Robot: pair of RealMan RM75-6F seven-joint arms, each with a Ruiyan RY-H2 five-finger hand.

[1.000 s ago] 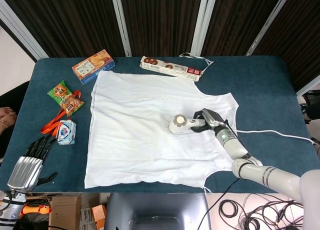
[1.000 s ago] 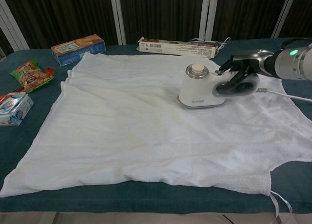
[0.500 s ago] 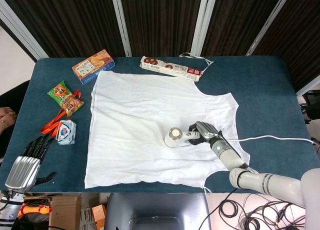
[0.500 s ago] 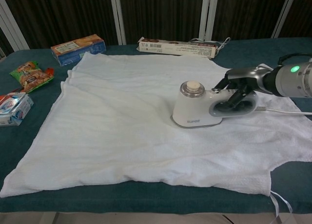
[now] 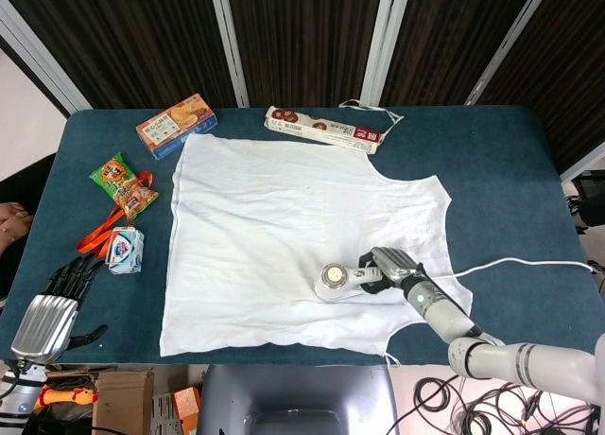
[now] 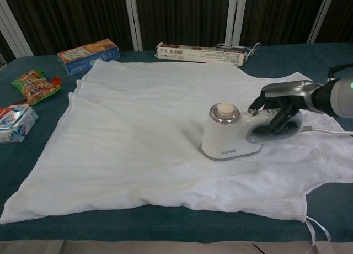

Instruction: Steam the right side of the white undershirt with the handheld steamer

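Observation:
The white undershirt (image 5: 284, 227) (image 6: 149, 132) lies spread flat on the blue table. A white handheld steamer (image 5: 336, 281) (image 6: 229, 135) stands on the shirt's near right part, far from the hem. My right hand (image 5: 392, 265) (image 6: 281, 102) grips the steamer's handle, fingers wrapped around it. The steamer's white cord (image 5: 510, 262) trails right across the table. My left hand (image 5: 57, 298) rests at the table's near left corner, off the shirt, holding nothing with its fingers spread; the chest view does not show it.
Along the far edge lie a biscuit box (image 5: 176, 125) (image 6: 88, 54) and a long cookie pack (image 5: 321, 129) (image 6: 201, 53). At the left sit a snack bag (image 5: 123, 183) (image 6: 34, 83), an orange strap (image 5: 99, 232) and a tissue pack (image 5: 125, 249) (image 6: 15, 123).
My right hand has drawn the steamer across the shirt toward the near edge, from the shirt's middle right down toward its near side. The left hand stayed put.

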